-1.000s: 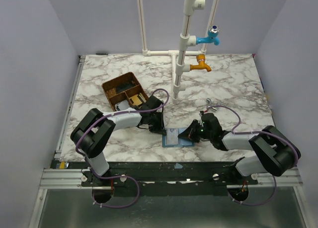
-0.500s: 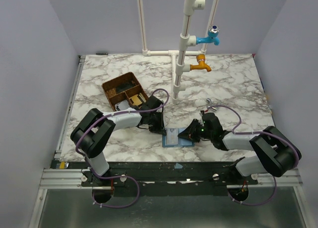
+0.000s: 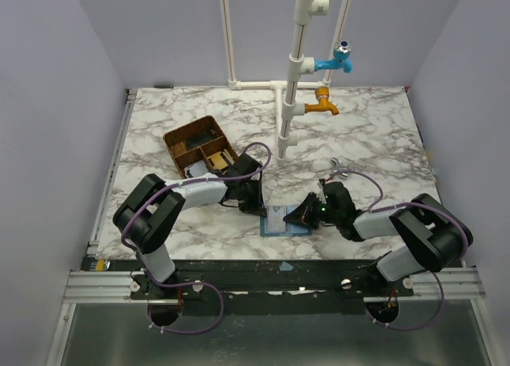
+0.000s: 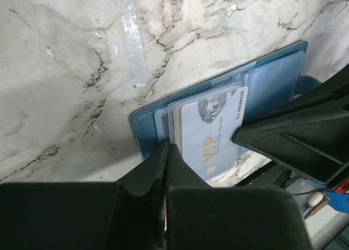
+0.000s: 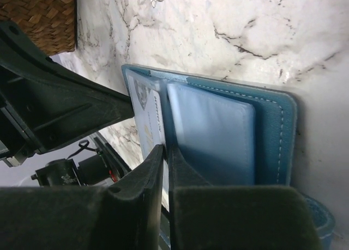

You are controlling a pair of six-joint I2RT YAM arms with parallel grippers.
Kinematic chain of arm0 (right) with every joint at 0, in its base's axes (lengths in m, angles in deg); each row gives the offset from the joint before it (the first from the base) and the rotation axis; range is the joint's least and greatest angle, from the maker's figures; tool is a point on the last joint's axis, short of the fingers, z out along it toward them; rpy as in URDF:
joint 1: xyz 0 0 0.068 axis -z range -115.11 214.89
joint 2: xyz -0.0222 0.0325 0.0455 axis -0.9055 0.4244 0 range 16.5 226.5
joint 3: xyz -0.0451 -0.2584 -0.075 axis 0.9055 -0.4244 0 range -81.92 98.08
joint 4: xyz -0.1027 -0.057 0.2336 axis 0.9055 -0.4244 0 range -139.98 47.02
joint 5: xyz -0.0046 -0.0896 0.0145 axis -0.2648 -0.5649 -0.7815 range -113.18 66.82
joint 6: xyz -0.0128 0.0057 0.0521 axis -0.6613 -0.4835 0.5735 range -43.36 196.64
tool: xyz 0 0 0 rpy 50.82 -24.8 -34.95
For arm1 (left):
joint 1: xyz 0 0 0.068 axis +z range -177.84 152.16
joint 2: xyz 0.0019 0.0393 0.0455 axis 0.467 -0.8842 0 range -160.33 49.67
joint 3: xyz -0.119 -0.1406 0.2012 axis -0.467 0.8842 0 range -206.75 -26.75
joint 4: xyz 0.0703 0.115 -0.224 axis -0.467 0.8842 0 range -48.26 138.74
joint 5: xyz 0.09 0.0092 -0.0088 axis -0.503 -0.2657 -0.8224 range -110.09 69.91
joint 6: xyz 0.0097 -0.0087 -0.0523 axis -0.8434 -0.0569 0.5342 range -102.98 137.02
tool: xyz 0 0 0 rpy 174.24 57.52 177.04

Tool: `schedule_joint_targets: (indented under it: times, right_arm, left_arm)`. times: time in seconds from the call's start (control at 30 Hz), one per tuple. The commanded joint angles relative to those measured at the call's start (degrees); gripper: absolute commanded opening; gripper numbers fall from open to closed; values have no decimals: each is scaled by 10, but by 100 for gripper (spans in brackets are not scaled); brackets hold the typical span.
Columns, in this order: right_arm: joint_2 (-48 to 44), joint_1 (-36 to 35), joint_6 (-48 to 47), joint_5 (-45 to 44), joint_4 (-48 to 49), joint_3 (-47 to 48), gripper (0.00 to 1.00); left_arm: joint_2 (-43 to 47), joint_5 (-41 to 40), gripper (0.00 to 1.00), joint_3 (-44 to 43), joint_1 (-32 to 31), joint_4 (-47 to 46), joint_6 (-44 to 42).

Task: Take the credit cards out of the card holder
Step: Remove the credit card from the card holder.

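The holder (image 3: pixel 284 221) lies open and flat on the bench (image 3: pixel 374 127), with a hand at each side of it. The left hand (image 3: pixel 256 209), jaws pressed together, bears on the holder's left edge, apparently pinning it so it cannot slide. The right hand (image 3: pixel 296 216), at the holder's right side, has its jaws nearly together at the edge of a pale card (image 4: pixel 212 130) that sticks partly out of its pocket. Whether it actually pinches the card is unclear.

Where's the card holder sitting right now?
In the top view the card holder lies open on the marble table, centre and near the front edge, between the left gripper and the right gripper, right of and nearer than the brown tray.
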Motion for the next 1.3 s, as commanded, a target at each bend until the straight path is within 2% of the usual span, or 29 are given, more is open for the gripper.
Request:
schedule_joint_targets:
  times: [0.0, 0.23, 0.6, 1.27]
  right_arm:
    - [-7, 2, 9, -7, 5, -13, 9]
    - [-16, 2, 12, -22, 3, -26, 5]
    - [-56, 6, -20, -58, -72, -15, 4]
    - [-112, 30, -58, -64, -135, -22, 1]
  left_arm:
    - [-24, -46, 0, 21, 4, 39, -12]
    - [-24, -47, 0, 24, 7, 39, -12]
    - [-22, -48, 0, 29, 13, 39, -15]
    - [-21, -49, 0, 29, 15, 37, -15]
